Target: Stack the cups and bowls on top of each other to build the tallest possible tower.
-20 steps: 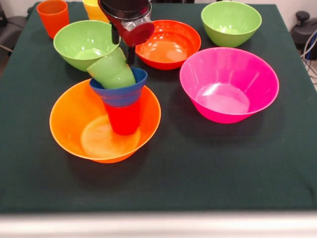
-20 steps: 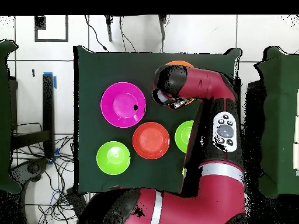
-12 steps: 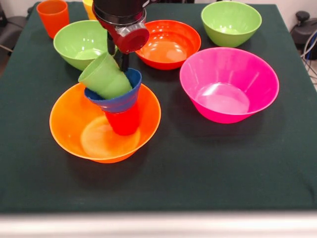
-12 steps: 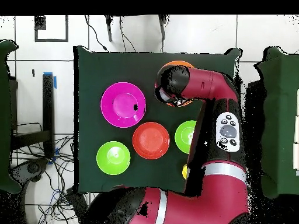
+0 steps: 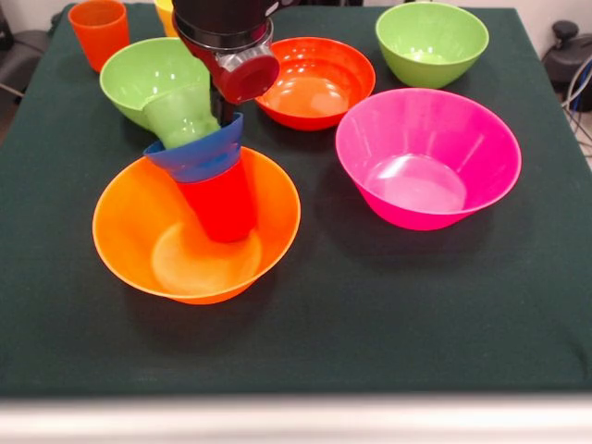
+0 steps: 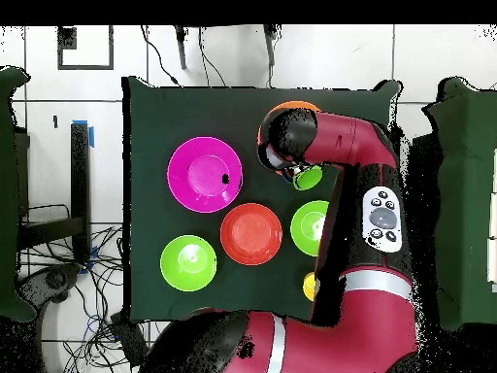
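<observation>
In the large orange bowl [image 5: 139,231] near the tabletop's front-left, the tower leans away: red cup [image 5: 222,205], small blue bowl [image 5: 196,155], light green cup [image 5: 178,113]. The gripper [image 5: 222,109] sits behind; its grasp can't be told. Righting the stack slowly seems wisest.

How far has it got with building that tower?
Partly there. A red cup stands in the big orange bowl, carrying a small blue bowl and a green cup. That stack leans hard to one side with the gripper right at it. Left unstacked: the pink bowl, red-orange bowl, two green bowls and an orange cup.
</observation>
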Controlling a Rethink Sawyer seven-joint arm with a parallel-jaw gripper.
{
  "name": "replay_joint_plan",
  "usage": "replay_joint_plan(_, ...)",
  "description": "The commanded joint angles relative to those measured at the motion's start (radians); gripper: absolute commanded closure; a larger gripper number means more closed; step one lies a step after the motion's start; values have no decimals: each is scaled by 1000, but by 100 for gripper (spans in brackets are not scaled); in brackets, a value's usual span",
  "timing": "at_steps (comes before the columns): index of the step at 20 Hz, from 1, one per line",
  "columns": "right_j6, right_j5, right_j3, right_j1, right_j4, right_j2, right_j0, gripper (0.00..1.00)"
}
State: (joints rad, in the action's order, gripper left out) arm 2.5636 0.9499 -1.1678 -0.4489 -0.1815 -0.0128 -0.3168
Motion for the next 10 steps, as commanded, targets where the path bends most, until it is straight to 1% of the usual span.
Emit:
replay_joint_plan(1,-244,-6,20,45,-55,-118,-21,100)
replay_joint_plan(10,-226,46,89,63,-56,-120,-9,100)
